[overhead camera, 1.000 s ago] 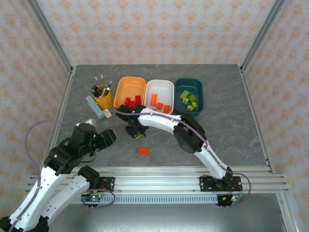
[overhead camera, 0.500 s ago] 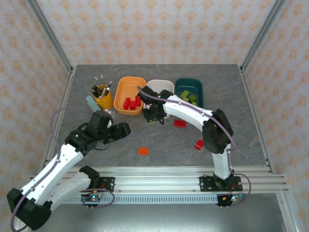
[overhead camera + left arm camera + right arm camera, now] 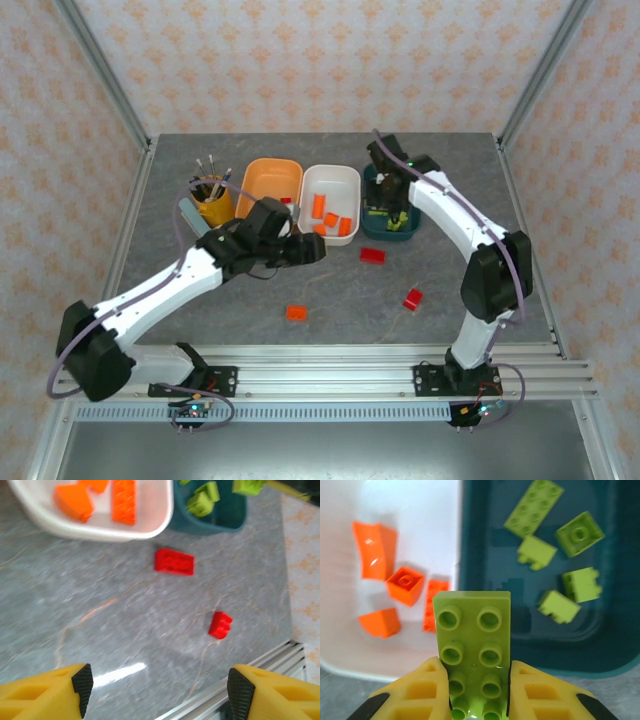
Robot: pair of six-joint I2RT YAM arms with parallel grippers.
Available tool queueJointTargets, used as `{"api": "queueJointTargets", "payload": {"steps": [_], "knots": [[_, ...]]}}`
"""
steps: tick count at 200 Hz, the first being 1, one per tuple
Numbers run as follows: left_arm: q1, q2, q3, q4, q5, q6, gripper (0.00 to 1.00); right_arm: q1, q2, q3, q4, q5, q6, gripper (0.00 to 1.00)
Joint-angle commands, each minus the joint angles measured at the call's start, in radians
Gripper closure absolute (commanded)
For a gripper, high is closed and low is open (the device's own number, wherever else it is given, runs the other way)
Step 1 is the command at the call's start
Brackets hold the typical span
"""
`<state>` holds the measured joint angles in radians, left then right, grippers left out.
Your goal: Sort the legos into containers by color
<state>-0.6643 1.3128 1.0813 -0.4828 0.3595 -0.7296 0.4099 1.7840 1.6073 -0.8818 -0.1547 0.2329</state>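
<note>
My right gripper is shut on a lime green brick, held over the near edge where the white tub meets the dark teal tub. Several green bricks lie in the teal tub, and orange bricks in the white one. From above, the right gripper hangs at the teal tub. My left gripper is open above the bare table, below the white tub and orange tub. Two red bricks and one orange brick lie loose.
A yellow cup of pens stands left of the orange tub, with a pale blue box beside it. The loose red bricks lie right of centre. The aluminium rail runs along the near table edge.
The right arm swung from mid-table up to the teal tub. The left arm reached out from the near left towards the centre. Two red bricks came into view.
</note>
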Motion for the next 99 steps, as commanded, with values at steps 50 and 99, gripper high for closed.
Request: {"api": "queueJointTargets", "payload": {"steps": [50,99], "knots": [[-0.004,0.195,0.318,0.006,-0.007,0.047,0.25,-0.095,0.274,0.145,-0.037,-0.161,-0.062,0.71],[-0.009,0.238,0.353,-0.016,-0.019,0.052,0.25,-0.106,0.354,0.177,-0.058,-0.169,-0.052,0.59]]}}
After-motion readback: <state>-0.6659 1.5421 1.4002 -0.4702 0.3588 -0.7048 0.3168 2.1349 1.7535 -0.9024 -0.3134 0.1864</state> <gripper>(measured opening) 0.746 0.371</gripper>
